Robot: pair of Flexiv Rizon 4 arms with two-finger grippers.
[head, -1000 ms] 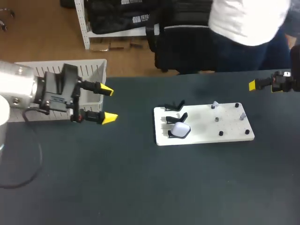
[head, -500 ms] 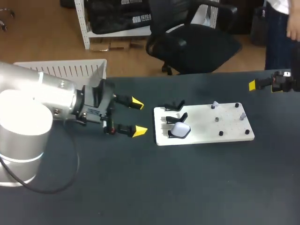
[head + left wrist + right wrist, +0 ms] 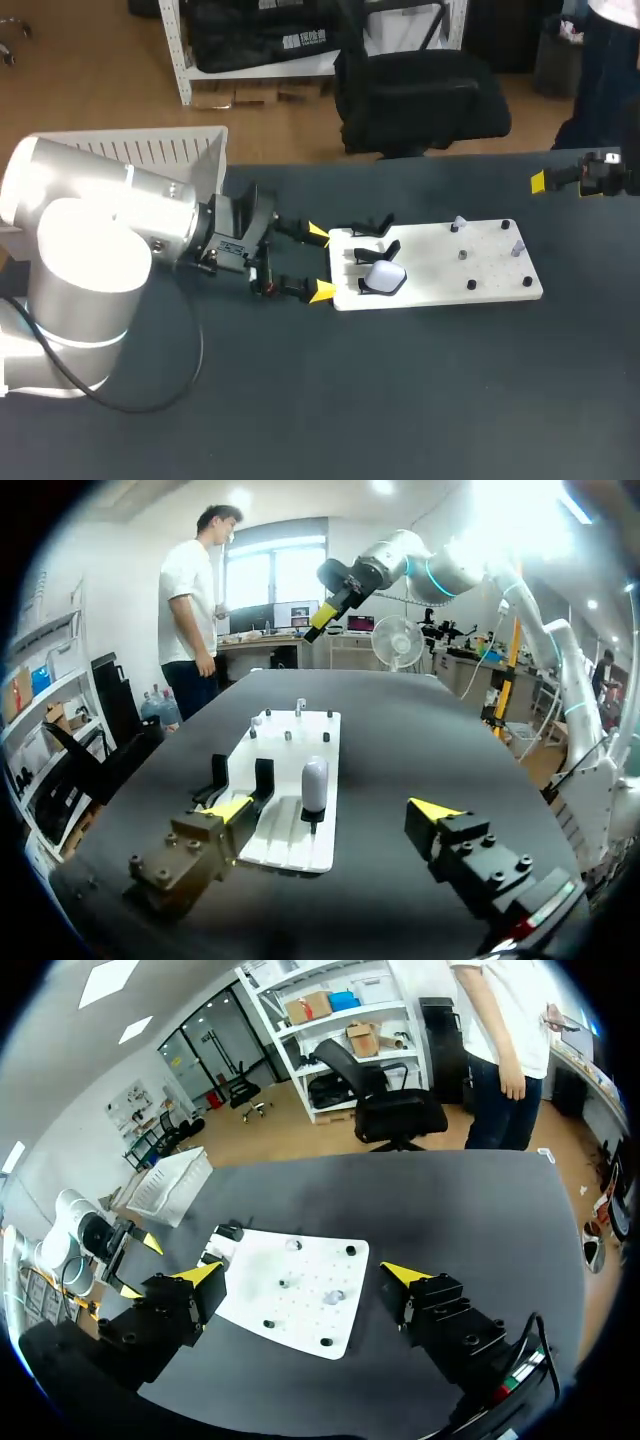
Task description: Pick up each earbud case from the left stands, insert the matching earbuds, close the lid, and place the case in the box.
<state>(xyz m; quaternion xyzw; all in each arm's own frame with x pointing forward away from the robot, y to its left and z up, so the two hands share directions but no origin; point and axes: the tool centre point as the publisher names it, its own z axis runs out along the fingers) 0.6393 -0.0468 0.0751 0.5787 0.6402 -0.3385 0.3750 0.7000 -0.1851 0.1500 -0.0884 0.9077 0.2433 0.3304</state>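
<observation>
Earbud case [image 3: 383, 277] upright on white board [image 3: 470, 262]

Left gripper [image 3: 320, 262] sits at the board's left edge, fingers spread wide and holding nothing. The case stands on the board's left end, just ahead of those fingers. Right gripper [image 3: 305, 1273], equally open and empty, hangs beyond the board's right end.

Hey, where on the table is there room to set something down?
The dark table is bare in front of the flat white board. Crowded at the board's left end: black stands, white earbud case, left pincer alongside.
</observation>
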